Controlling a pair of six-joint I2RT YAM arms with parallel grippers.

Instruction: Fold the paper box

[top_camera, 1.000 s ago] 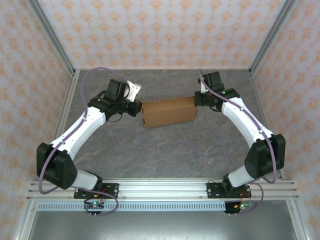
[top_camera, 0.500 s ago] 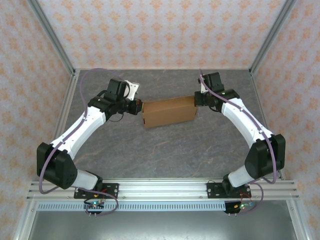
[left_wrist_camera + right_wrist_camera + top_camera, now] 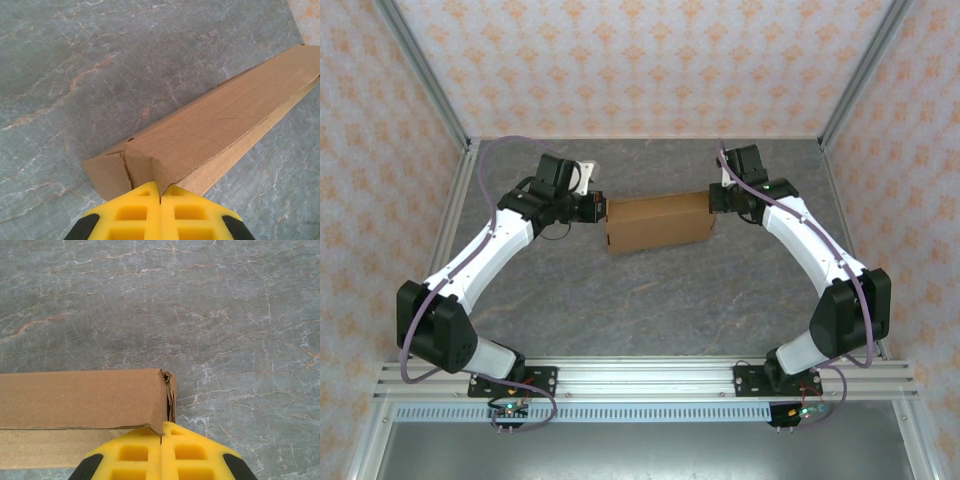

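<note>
The paper box [image 3: 658,224] is a brown cardboard box held up above the grey marble table [image 3: 650,300], a little behind the middle. My left gripper [image 3: 599,210] is shut, its tips against the box's left end. In the left wrist view the yellow fingers [image 3: 135,212] meet at the gripper tip [image 3: 160,186], touching a corner of the box [image 3: 215,130] beside a small torn flap. My right gripper [image 3: 714,200] is shut too, at the box's right end. Its tip [image 3: 161,432] touches the lower corner of the box [image 3: 80,397], where the end flap looks crumpled.
Patterned walls with metal corner posts [image 3: 425,70] close in the table on three sides. An aluminium rail [image 3: 640,375] carrying both arm bases runs along the near edge. Bare table lies in front of the box.
The left wrist has shifted slightly back and toward the box's left end. The box and the right arm have stayed in place.
</note>
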